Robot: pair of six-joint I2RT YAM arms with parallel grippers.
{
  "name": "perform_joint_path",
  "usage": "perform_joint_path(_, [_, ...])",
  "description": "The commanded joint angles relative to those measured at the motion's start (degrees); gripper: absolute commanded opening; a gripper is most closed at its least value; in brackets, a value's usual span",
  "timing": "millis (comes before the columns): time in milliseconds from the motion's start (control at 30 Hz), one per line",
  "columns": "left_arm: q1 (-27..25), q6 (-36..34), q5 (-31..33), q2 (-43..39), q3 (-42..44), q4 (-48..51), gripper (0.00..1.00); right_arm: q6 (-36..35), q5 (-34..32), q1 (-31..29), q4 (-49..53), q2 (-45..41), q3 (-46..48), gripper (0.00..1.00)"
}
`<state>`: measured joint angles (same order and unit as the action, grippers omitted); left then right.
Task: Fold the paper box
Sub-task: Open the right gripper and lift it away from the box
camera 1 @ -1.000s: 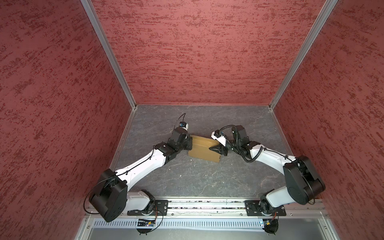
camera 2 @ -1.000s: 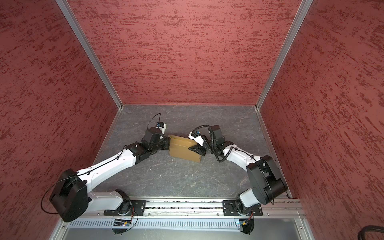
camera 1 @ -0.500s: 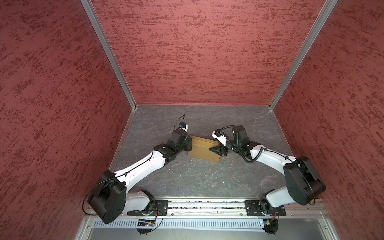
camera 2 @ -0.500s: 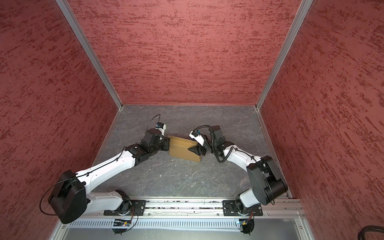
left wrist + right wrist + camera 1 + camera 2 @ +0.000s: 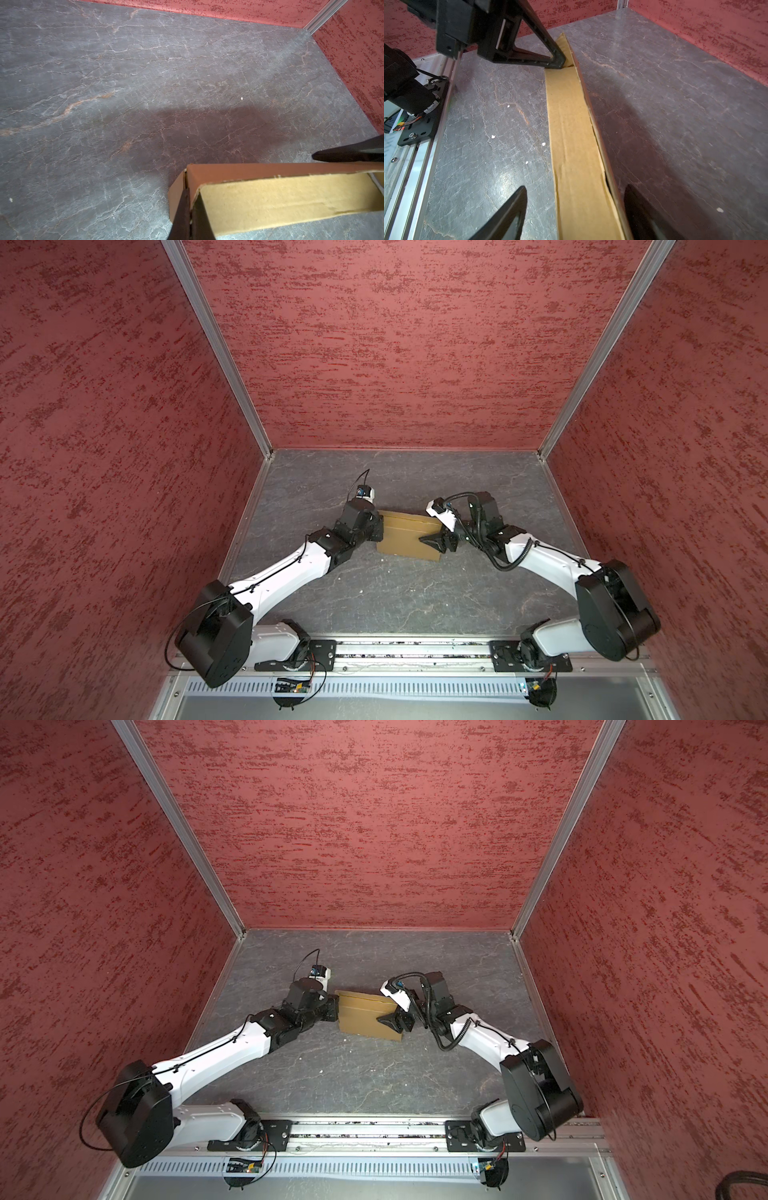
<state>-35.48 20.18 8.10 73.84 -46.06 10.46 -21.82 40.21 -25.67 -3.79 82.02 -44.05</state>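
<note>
The paper box is brown cardboard, lying folded up in the middle of the grey table in both top views. My left gripper is at its left end, shut on a thin cardboard wall at the corner of the paper box. In the right wrist view that left gripper pinches the far end of the box wall. My right gripper is at the box's right end, open. Its fingers straddle the wall with a gap on each side.
Red textured walls close in the table on three sides. A metal rail carrying both arm bases runs along the front edge. A few small white crumbs lie on the table near the box.
My right gripper has opened and let go of the box's right end. The left gripper stays shut on the left end, and the box has hardly moved.
</note>
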Motion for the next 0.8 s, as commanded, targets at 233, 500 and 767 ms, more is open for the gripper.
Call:
perform_joint_path(233, [-0.3, 0.6, 0.5, 0.6, 2.2, 5.0, 0.0, 1.0, 0.1, 0.6, -1.2, -3.7, 0.7, 0.76])
perform_joint_path(500, [-1.0, 0.5, 1.2, 0.6, 2.2, 5.0, 0.0, 2.2, 0.6, 1.5, -2.7, -5.8, 1.3, 0.77])
perform_joint_path(767, [-1.7, 0.5, 1.8, 0.6, 2.3, 5.3, 0.0, 7.6, 3.4, 4.2, -8.6, -10.6, 2.9, 0.77])
